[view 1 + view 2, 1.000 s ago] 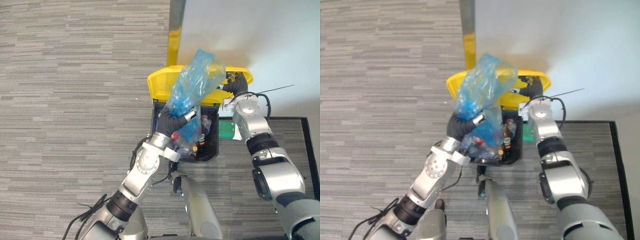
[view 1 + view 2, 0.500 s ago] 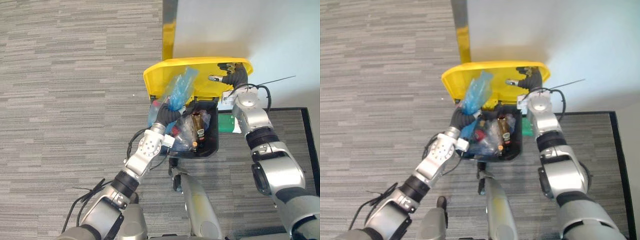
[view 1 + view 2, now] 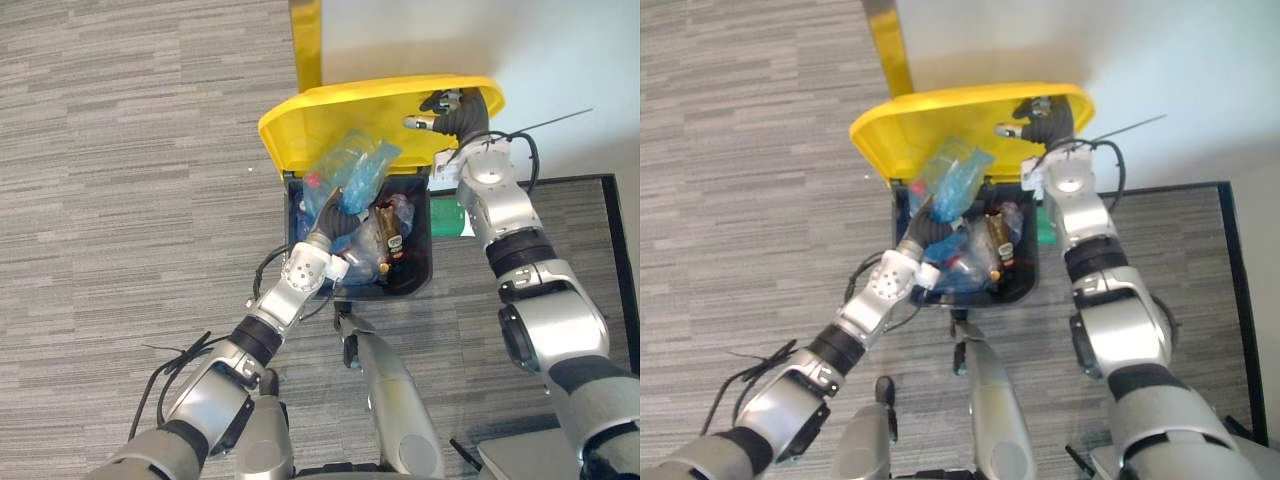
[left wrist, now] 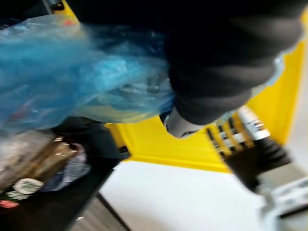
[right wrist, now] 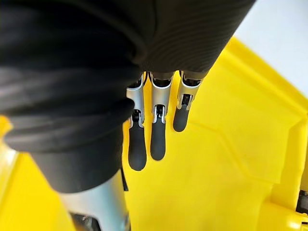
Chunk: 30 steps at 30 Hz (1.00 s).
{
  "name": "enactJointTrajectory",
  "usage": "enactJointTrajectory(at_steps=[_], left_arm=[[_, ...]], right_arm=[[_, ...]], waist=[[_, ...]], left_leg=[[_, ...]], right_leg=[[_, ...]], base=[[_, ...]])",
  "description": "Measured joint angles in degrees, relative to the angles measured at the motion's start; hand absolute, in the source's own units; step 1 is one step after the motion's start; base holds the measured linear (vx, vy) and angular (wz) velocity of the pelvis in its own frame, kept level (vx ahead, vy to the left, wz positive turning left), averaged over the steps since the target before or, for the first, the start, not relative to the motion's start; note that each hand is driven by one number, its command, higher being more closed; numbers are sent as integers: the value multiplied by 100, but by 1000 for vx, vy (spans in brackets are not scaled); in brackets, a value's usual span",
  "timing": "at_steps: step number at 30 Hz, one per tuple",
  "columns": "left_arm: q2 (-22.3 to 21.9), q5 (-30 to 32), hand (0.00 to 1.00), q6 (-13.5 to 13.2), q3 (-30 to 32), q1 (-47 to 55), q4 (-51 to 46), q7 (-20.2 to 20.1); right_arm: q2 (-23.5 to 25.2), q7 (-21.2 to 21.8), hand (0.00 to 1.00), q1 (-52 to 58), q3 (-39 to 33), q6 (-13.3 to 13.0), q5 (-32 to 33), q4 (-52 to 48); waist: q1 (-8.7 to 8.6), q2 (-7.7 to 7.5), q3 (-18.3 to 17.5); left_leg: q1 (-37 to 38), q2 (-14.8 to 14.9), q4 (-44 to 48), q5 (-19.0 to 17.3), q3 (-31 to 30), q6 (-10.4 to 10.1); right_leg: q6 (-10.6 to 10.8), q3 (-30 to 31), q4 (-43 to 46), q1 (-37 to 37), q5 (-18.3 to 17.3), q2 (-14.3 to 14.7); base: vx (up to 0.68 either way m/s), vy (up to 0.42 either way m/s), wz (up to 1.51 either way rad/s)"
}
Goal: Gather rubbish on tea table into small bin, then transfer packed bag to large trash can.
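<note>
I am on the last step, putting the packed blue bag (image 3: 352,168) into the large trash can (image 3: 415,287) in the upper middle of the frame. My right hand (image 3: 448,108), at the upper right, is propping the yellow lid (image 3: 330,120) open, with its fingers (image 5: 157,139) straight and flat against the lid's inner face. My left hand (image 3: 328,212) is sitting low in the can's mouth. The bag's crumpled top is standing up above it, and a brown bottle (image 3: 388,225) is lying just to its right. Whether this hand is clamped on the plastic I cannot tell. Next, I judge, I am needing to free the bag, draw my left arm clear of the rim, then lower the lid.
</note>
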Motion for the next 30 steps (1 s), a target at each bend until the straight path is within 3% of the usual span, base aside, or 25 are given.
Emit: enactJointTrajectory(at_steps=[7, 8, 17, 22, 30], left_arm=[[1, 640, 100, 344, 343, -367, 1093, 39], [-1, 727, 0, 383, 365, -423, 1182, 44], [-264, 2728, 0, 846, 423, -901, 1954, 85], [-394, 3805, 0, 1030, 147, -1106, 2135, -180], [-496, 4022, 0, 1065, -110, -1145, 2158, -307]], right_arm=[[0, -53, 0, -231, 31, -63, 0, -277], [0, -53, 0, -235, 57, -67, 0, -308], [146, -41, 0, -290, 411, -141, 46, -966], [250, 65, 0, -279, 707, -207, 51, -1457], [365, 167, 0, -171, 874, -249, 46, -1804]], waist=[[-114, -19, 196], [-121, -23, 201], [-233, -68, 249], [-290, -76, 253], [-414, -92, 247]], left_leg=[[-384, -18, 298, -78, -53, -55], [-411, -17, 308, -82, -53, -59], [-775, -25, 722, -264, -38, -100], [-1186, -9, 1311, -499, -30, -82], [-1299, 2, 1471, -571, 40, -49]], right_leg=[[1, -14, 99, -274, -1, -48], [1, -16, 103, -298, 0, -48], [-38, 27, 295, -615, -40, -65], [-99, 25, 489, -900, -80, -65], [-95, 2, 607, -997, -96, -132]], base=[[3, -8, 3], [0, 0, 0], [4, -12, -2], [-15, -19, -6], [-17, -17, 1]])
